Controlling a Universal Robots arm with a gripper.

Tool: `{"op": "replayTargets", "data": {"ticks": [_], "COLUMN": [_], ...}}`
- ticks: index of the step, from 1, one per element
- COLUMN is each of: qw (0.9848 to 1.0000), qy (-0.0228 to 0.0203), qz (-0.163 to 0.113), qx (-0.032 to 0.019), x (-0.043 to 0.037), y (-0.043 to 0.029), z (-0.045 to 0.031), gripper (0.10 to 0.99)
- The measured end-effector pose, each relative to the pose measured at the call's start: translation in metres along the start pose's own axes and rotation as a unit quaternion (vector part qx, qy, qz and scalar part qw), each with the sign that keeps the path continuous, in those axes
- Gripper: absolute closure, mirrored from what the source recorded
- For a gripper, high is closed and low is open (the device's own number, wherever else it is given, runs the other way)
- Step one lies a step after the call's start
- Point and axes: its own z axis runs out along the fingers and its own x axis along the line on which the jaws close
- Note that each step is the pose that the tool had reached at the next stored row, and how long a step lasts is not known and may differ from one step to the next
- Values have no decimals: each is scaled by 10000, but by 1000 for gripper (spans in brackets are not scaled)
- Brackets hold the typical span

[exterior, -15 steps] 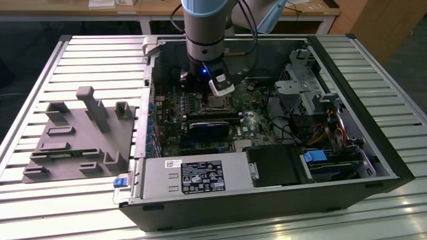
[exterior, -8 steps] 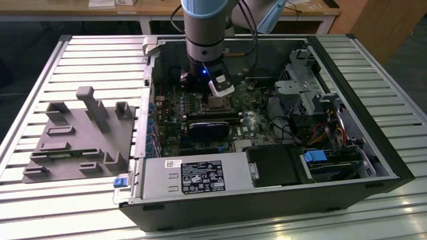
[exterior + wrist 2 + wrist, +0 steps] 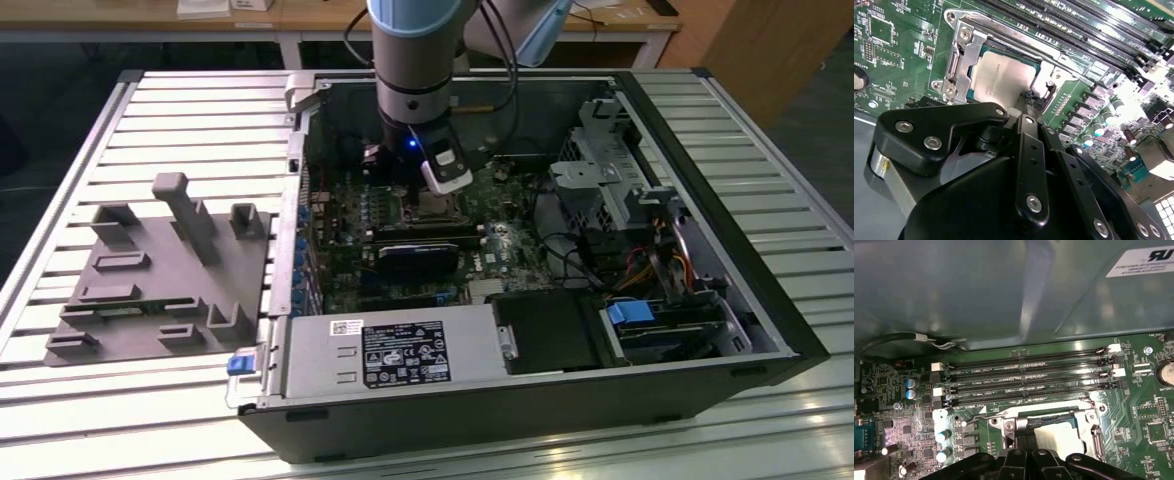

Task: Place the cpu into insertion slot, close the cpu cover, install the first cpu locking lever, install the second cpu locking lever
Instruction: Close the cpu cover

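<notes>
The dull silver square cpu (image 3: 1002, 82) sits in its silver-rimmed insertion slot (image 3: 960, 60); the black end effector (image 3: 1026, 100), pinched narrow at the chip's edge, seems at the closing-and-locking stage, which needs a gentle, steady press.

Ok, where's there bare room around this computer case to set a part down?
Bare table slats lie behind the grey fixture, on the exterior view's left of the case, and along its right side. Inside is crowded: the tool hangs at the cpu, with memory slots beside it.
</notes>
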Motion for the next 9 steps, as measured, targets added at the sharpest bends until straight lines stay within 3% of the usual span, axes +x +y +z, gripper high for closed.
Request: {"op": "replayTargets", "data": {"ticks": [9], "qw": [10000], "qy": [3], "qz": [0], "qx": [-1], "x": [4], "y": [4], "z": [-38], "gripper": [984]}}
